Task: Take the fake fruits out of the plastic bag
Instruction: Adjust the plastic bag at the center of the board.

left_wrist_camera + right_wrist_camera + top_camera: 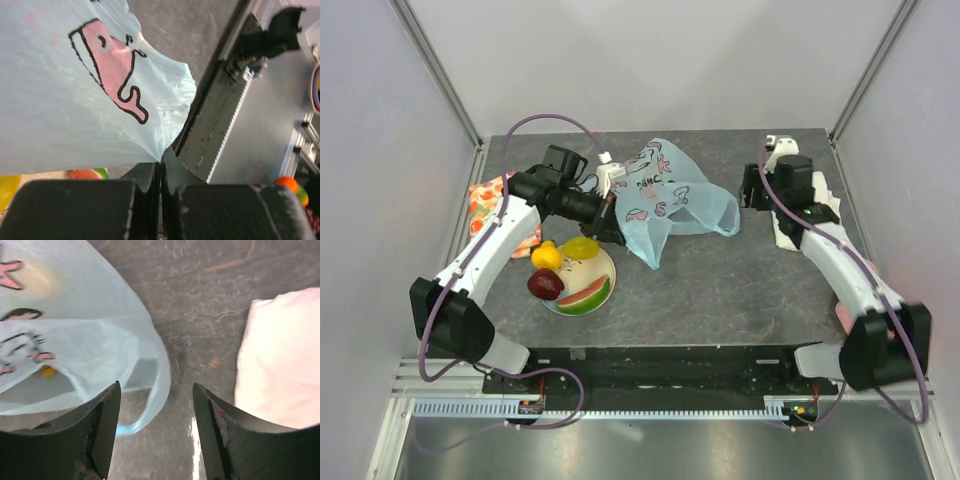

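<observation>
The light-blue plastic bag [670, 195] with its pink cartoon print lies crumpled at the table's middle back. My left gripper [613, 222] is shut on the bag's near-left corner [161, 159] and holds it up high above the table. On the plate lie a yellow lemon [547, 256], another yellow piece [582, 247], a dark red apple [545, 284] and a watermelon slice [586, 296]. My right gripper [750, 190] is open and empty at the bag's right end, with the bag's handle loop [152, 400] lying under its jaws. A small yellow shape [47, 371] shows through the bag [75, 335].
An orange-red patterned cloth [488, 195] lies at the left edge under the left arm. A white folded towel [810, 215] lies at the right and also shows in the right wrist view [280, 365]. The table's dark front rail [220, 110] runs close to the plate.
</observation>
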Robot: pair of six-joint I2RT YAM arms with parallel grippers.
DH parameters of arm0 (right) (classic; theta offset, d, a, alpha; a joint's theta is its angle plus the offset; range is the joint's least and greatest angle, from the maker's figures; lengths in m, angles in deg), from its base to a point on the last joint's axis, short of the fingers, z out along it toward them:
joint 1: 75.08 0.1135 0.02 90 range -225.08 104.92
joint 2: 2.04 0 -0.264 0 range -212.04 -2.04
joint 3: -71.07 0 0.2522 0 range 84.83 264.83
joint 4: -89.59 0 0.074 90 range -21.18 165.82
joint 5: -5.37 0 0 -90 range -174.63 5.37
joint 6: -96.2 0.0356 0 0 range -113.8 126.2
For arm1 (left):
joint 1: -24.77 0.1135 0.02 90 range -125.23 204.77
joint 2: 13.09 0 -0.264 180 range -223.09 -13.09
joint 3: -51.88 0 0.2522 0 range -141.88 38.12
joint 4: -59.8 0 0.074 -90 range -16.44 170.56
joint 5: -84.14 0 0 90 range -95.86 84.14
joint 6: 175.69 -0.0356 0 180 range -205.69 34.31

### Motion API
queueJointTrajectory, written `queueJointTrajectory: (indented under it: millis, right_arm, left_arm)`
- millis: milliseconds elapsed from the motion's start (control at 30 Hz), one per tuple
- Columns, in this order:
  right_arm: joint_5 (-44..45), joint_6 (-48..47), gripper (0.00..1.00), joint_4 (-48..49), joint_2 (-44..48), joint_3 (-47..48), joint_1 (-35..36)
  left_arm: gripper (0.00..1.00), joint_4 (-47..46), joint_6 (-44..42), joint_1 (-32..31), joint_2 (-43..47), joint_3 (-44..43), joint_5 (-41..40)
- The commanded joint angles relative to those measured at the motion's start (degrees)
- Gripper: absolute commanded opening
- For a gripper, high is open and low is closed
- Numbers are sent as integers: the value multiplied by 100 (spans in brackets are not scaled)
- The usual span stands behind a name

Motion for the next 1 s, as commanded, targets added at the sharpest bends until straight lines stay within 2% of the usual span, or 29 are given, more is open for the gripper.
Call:
queueJointTrajectory:
  millis: [0, 67, 133, 200, 233, 300, 367, 467, 600, 867, 967]
  right_arm:
    - [-1358, -366, 67, -534, 1300, -364, 101]
    - [-2277, -313, 67, -430, 1467, -426, 162]
    - [-2814, -348, 69, -333, 1355, -426, 452]
    - [-2695, -559, 73, -306, 1074, -382, 645]
    - [-2294, -603, 74, -358, 968, -338, 664]
    - [-2123, -960, 84, -621, 599, -216, 664]
    - [-1870, -1261, 87, -1390, 57, 205, 673]
    - [-1588, -1814, 87, -2140, -359, 576, 673]
    - [-1577, -2254, 88, -2502, -439, 646, 681]
    - [-1823, -2721, 86, -2662, -957, 629, 708]
    - [-2017, -2695, 86, -2197, -1036, 497, 734]
  left_arm:
    - [2, 258, -435, -359, 584, -57, 500]
    - [2, 267, -391, -359, 611, -258, 588]
    - [2, 293, -408, -359, 602, -356, 606]
    - [2, 407, -504, -351, 514, -321, 476]
    - [2, 399, -557, -359, 497, -260, 387]
    - [2, 381, -549, -351, 488, -110, 264]
    - [2, 346, -549, -342, 496, -14, 202]
    - [2, 320, -645, -298, 470, 39, 9]
    - [2, 302, -654, -210, 426, 22, -79]
    - [2, 241, -663, -184, 145, -153, -115]
    - [2, 241, -690, -192, 48, -268, -141]
